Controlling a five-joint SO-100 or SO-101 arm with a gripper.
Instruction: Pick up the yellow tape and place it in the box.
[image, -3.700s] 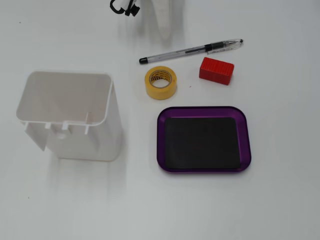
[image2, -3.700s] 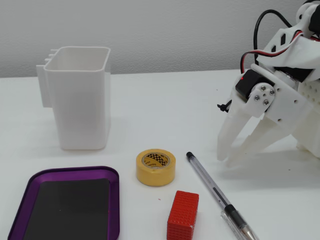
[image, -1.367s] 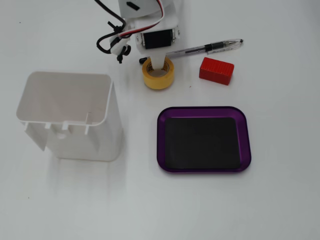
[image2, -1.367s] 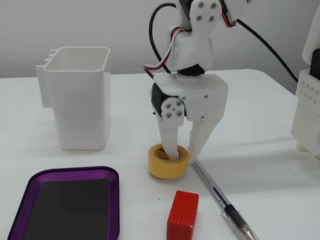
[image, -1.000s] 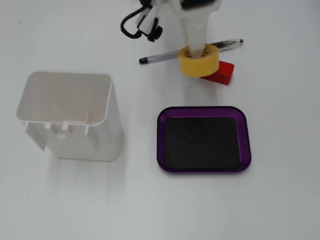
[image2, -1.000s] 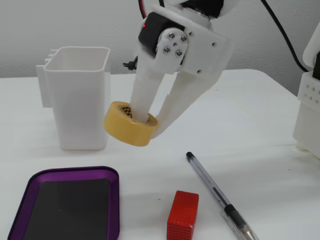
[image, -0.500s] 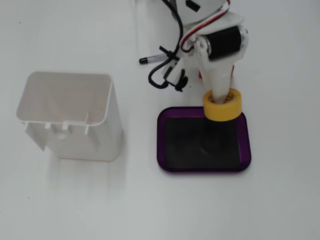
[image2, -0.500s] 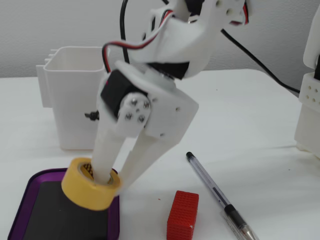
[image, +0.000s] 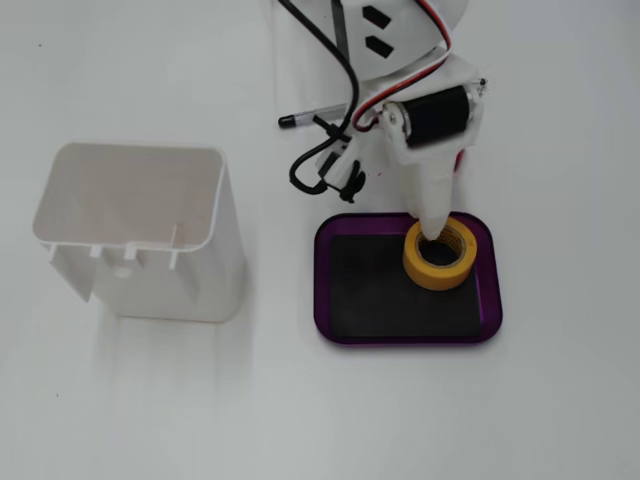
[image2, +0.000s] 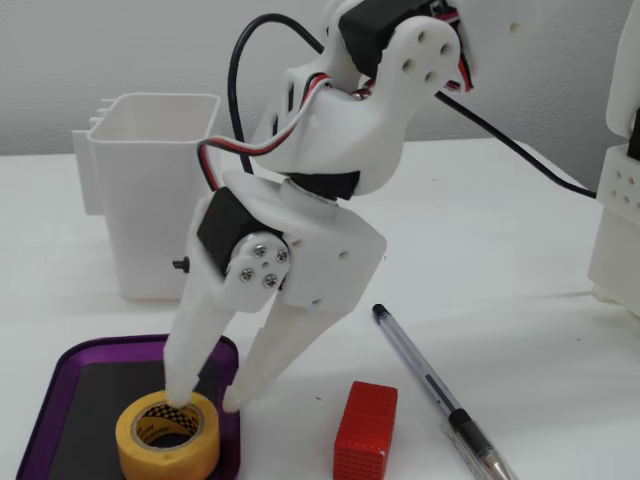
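The yellow tape (image: 437, 276) lies flat on the black floor of the purple tray (image: 324, 290), at its right end in a fixed view from above. From the side, the yellow tape (image2: 168, 452) sits at the tray's (image2: 62, 368) near edge. My gripper (image2: 206, 402) stands open over it. One finger dips into the ring's hole and the other hangs outside the roll above the tray rim. Seen from above, the gripper (image: 436, 235) points down into the ring. The tall white open-top box (image: 130, 230) stands empty to the left, also seen as the box (image2: 160, 190) behind the tray.
A red block (image2: 365, 430) stands on the table just right of the tray. A clear pen (image2: 430, 385) lies beyond it, its black tip (image: 288, 121) showing past the arm. The arm's black cable (image: 325, 165) loops above the tray. The robot's white base (image2: 618, 200) stands at right.
The gripper lifted the tape from beside the pen, carried it over the purple tray, lowered it onto the tray floor and spread its fingers off the roll's wall.
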